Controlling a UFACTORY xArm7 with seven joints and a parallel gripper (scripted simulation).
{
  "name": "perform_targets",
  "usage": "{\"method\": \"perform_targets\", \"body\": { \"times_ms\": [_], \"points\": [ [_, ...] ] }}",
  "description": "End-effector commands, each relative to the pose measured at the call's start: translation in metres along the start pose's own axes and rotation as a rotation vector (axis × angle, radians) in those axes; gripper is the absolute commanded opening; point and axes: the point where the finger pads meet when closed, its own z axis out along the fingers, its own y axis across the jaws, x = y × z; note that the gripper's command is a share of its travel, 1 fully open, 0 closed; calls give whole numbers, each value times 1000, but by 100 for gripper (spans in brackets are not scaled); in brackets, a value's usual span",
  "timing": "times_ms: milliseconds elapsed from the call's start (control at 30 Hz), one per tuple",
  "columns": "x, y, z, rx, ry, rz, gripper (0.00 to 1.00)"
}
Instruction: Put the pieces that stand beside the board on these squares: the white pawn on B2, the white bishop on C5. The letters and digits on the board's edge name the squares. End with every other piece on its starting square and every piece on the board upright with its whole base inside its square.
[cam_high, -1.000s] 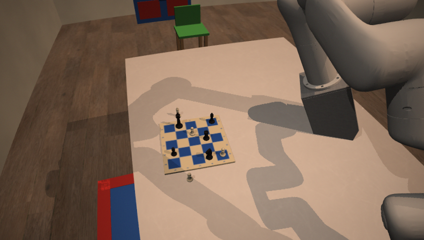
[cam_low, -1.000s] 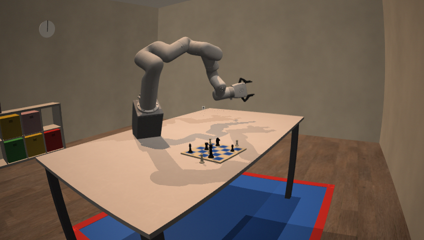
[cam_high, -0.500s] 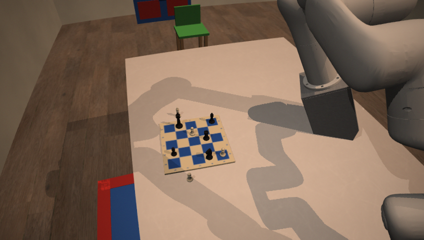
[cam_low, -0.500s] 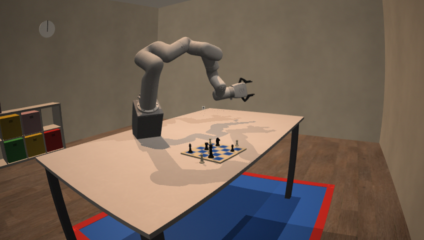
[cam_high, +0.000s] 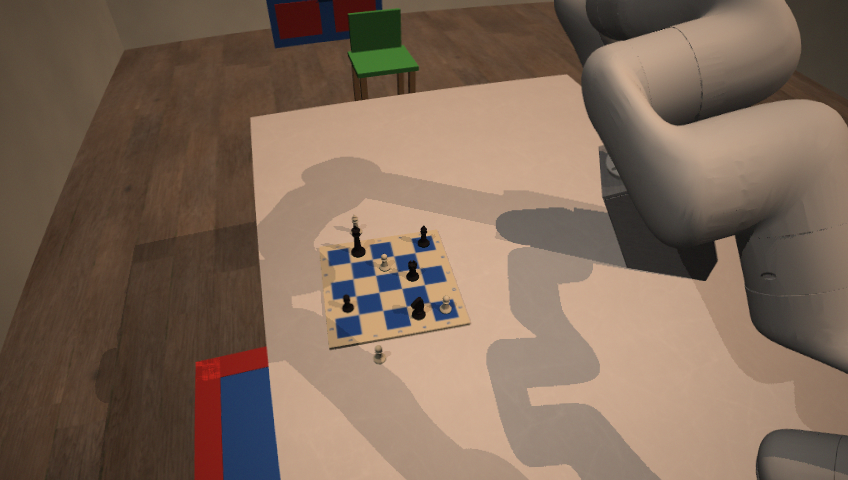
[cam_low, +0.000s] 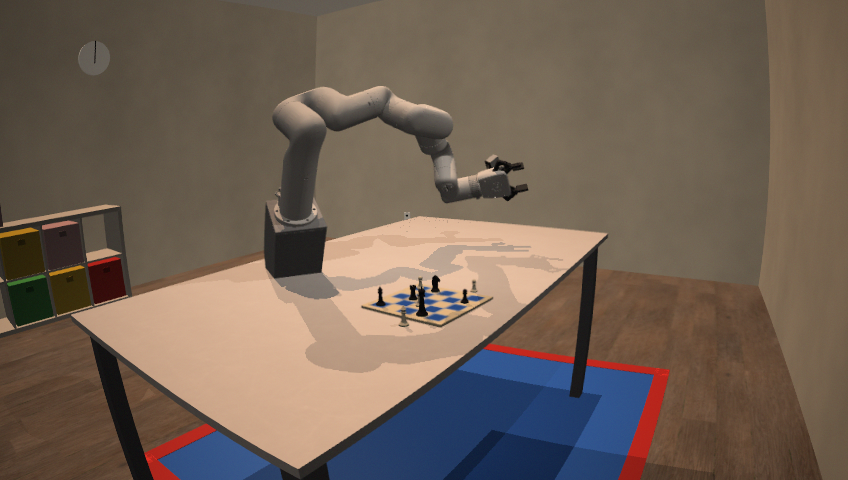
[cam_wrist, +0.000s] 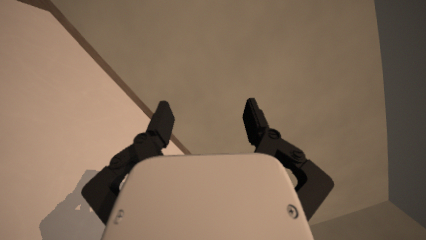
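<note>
And here we were at the fetching stage, with neither delivery made! The white pawn (cam_high: 379, 355) (cam_low: 474, 285) stood upright off the board (cam_high: 373, 321) (cam_low: 440, 322), just beneath its lower edge in the top view, left of the frame's middle. The other outsider, by its slim shape probably the white bishop (cam_high: 354, 221) (cam_low: 403, 317), waited just beyond the upper-left edge, close to a tall black piece (cam_high: 357, 246) (cam_low: 421, 303) on the board.

And the gripper (cam_low: 524, 177) (cam_wrist: 208, 108)? Wide open, nothing between its fingers, high over the table (cam_low: 196, 356) (cam_wrist: 50, 90) and right of centre in the exterior view, pointing sideways, well apart from every piece!

So the next move called for a big swing: wrist turned until the fingers aimed down, then a descent over one of the two outsiders. The pawn looked the easier pick, with more room about it; the bishop's tall neighbour threatened a knock. The edge letters were too small to read, so B2 and C5 couldn't be called from here!
</note>
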Motion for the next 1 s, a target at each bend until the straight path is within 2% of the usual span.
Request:
{"method": "perform_targets", "body": {
  "times_ms": [0, 33, 67, 100, 167, 200, 267, 300, 367, 467, 500, 567, 600, 633, 700, 733, 800, 833, 933, 967],
  "points": [
    [-27, 14, 13, -121, -180, 182, 100],
    [-27, 14, 13, -121, -180, 182, 100],
    [-61, 21, 17, -174, -259, 247, 100],
    [-61, 21, 17, -199, -295, 279, 100],
    [-61, 21, 17, -203, -300, 284, 100],
    [-100, 28, 16, -279, -400, 360, 100],
    [-100, 28, 16, -297, -423, 378, 100],
    [-141, 35, 9, -357, -493, 422, 100],
    [-141, 35, 9, -403, -545, 459, 100],
    [-141, 35, 9, -403, -545, 459, 100],
    [-183, 41, -3, -518, -663, 524, 100],
    [-183, 41, -3, -518, -663, 524, 100],
    [-222, 47, -20, -607, -743, 559, 100],
    [-222, 47, -20, -640, -773, 572, 100],
    [-222, 47, -20, -640, -773, 572, 100],
    [-258, 53, -41, -761, -870, 602, 100],
    [-258, 53, -41, -763, -872, 602, 100],
    [-290, 58, -64, -868, -948, 613, 100],
    [-290, 58, -64, -885, -959, 616, 100],
    [-316, 62, -87, -999, -1033, 615, 100]
  ]
}}
